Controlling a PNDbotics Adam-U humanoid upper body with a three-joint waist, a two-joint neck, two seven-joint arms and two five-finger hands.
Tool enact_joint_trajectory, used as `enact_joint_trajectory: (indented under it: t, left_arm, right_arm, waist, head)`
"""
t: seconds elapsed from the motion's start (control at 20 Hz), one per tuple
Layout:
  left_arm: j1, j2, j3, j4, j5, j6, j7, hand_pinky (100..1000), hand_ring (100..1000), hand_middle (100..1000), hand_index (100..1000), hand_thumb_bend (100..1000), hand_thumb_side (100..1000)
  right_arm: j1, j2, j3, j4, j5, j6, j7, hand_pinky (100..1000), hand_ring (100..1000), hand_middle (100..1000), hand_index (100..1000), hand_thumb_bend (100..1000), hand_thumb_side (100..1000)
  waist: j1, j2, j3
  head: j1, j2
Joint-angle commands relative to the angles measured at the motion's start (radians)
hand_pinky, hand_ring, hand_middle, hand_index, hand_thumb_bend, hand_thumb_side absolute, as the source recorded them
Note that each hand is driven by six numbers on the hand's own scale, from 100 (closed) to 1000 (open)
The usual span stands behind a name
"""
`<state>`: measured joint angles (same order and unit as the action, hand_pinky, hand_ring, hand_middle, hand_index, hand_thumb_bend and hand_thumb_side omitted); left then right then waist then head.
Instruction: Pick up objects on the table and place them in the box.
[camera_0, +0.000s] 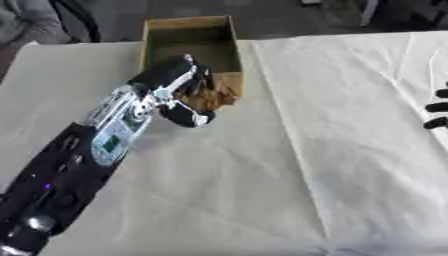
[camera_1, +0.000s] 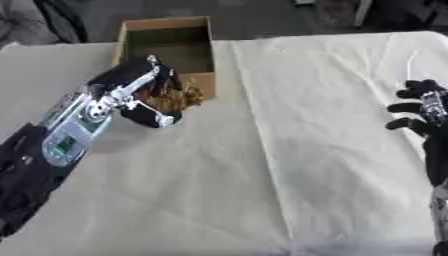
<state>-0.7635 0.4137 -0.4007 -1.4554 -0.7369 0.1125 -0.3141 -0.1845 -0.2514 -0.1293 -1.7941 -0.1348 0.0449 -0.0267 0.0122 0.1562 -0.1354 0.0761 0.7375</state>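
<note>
My left hand (camera_0: 179, 90) reaches up from the lower left and is curled round a brown, rough-textured object (camera_0: 210, 97). It holds the object just in front of the near wall of the cardboard box (camera_0: 219, 30), which stands open at the table's far edge. The box's inside looks dark and I cannot make out anything in it. My right hand (camera_1: 418, 107) is held above the right edge of the table with its fingers relaxed and spread, holding nothing.
A white cloth (camera_1: 332, 125) covers the whole table, with a fold line running down from the box. A person's clothing shows at the far left corner.
</note>
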Motion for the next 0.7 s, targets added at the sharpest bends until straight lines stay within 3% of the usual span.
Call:
enact_joint_trajectory:
  t: [0.05, 0.4, 0.7]
  left_arm:
    - [-0.048, 0.05, 0.038, -0.015, -0.01, 0.01, -0.003, 416, 466, 251, 462, 317, 100]
    - [-0.143, 0.069, 0.106, 0.122, -0.085, 0.017, 0.022, 435, 461, 266, 483, 373, 100]
    - [-0.214, 0.026, 0.194, 0.346, -0.179, -0.001, 0.083, 443, 466, 268, 487, 378, 100]
  right_arm:
    - [-0.007, -0.018, -0.004, -0.01, -0.007, -0.001, 0.002, 459, 610, 635, 745, 100, 675]
    - [-0.005, -0.02, 0.002, -0.009, -0.005, 0.001, 0.009, 458, 610, 635, 745, 100, 678]
    - [-0.007, -0.021, 0.012, -0.009, -0.002, 0.003, 0.019, 458, 610, 634, 745, 100, 682]
  waist:
    - [0.0, -0.017, -0.004]
    - [0.006, -0.015, -0.025]
    - [0.017, -0.007, -0.061]
  head:
    - [0.002, -0.003]
    - [0.014, -0.011]
    - [0.035, -0.022]
